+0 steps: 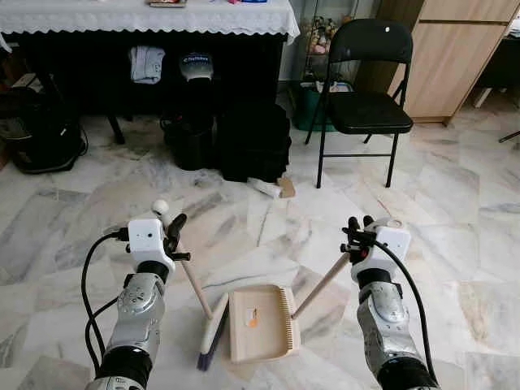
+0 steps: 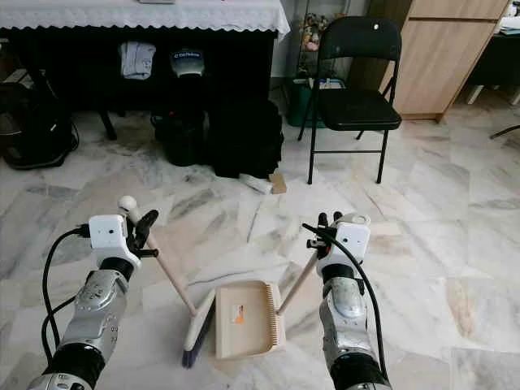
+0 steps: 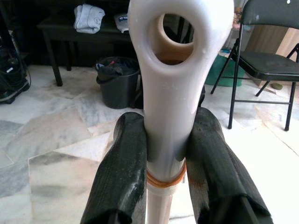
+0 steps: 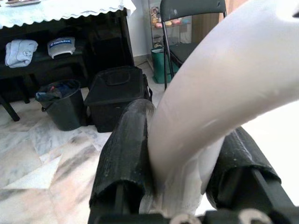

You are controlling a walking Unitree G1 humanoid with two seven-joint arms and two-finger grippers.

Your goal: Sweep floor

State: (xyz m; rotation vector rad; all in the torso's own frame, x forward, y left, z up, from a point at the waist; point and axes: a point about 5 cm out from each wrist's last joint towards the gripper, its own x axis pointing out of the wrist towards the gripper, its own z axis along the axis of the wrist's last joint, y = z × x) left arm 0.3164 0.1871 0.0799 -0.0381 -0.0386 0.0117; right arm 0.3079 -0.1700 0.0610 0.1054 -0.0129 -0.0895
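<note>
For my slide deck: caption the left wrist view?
Left gripper fingers clamp the white broom handle.

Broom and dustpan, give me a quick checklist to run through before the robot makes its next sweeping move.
1. Left gripper clamped on the broom handle: ok, the left wrist view shows both fingers pressed against it.
2. Right gripper clamped on the dustpan handle: ok.
3. Dustpan flat on the floor: ok, as far as can be seen.
4. Broom head down beside the dustpan: ok, on its left side.
5. Debris located: ok, a paper scrap lies ahead near the black bag.
6. Path clear of the folding chair: ok, it stands ahead to the right.
</note>
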